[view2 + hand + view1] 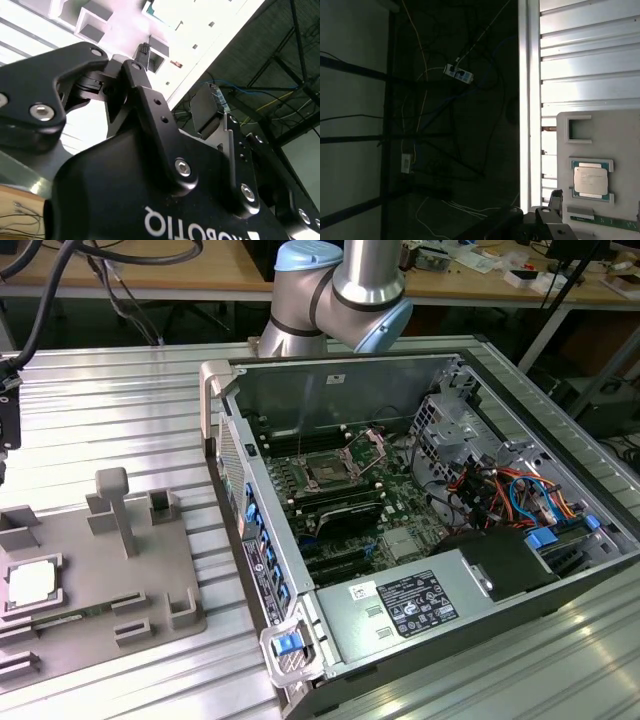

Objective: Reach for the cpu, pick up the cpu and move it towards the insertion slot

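Observation:
The cpu (30,583) is a pale silvery square lying flat in a recess of the grey plastic tray (120,580) at the exterior view's left. In the first wrist view the cpu (590,180) sits in a teal-edged frame, a little way off from the black gripper body (540,225). My gripper (6,425) hangs at the exterior view's left edge, above and behind the tray, holding nothing that I can see. Its black linkages (117,65) show close up in the second wrist view. The insertion slot (328,472) is a dark square socket with a metal frame inside the open computer case.
The open computer case (420,520) lies on the ribbed aluminium table (120,400), with cables and drive bays at its right. Upright grey posts (115,505) rise from the tray. Past the table's edge (524,100) is dark floor with cables.

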Controlling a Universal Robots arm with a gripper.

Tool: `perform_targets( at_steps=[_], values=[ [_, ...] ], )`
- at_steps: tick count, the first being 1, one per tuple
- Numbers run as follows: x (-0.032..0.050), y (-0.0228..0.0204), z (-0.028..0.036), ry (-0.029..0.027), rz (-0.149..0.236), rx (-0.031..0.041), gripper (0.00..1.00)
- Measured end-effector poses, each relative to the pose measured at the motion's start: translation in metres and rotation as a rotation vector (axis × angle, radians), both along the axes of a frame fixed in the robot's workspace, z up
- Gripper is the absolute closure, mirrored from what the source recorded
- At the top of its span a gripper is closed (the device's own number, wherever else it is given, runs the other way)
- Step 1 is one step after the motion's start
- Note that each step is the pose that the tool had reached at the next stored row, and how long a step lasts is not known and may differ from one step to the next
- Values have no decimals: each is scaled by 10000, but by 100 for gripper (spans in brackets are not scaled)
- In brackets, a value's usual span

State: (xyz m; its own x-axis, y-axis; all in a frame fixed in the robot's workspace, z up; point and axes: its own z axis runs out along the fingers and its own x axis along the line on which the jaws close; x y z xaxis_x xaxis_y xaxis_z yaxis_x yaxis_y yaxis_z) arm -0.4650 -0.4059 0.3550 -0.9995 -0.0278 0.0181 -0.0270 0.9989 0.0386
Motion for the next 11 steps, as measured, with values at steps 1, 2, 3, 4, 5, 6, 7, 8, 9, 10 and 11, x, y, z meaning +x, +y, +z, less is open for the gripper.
perform_targets(
  at_steps=[1, 2, 3, 4, 5, 6, 7, 8, 9, 10, 11],
  values=[
    [0, 1, -21, 29, 204, -3, 40],
    [0, 0, -53, 38, 517, -4, 40],
    [0, 0, -76, 41, 602, -4, 40],
    [0, 0, -93, 42, 638, -4, 40],
    [0, 0, -110, 42, 658, -4, 40],
    [0, 0, -114, 44, 660, -4, 40],
    [0, 0, -115, 46, 661, -5, 40],
    [1, 0, -122, 43, 660, -4, 40],
    [1, 0, -124, 43, 660, -4, 40],
    [1, 0, -127, 44, 661, -4, 40],
    [0, 0, -133, 43, 660, -4, 40]
  ],
)
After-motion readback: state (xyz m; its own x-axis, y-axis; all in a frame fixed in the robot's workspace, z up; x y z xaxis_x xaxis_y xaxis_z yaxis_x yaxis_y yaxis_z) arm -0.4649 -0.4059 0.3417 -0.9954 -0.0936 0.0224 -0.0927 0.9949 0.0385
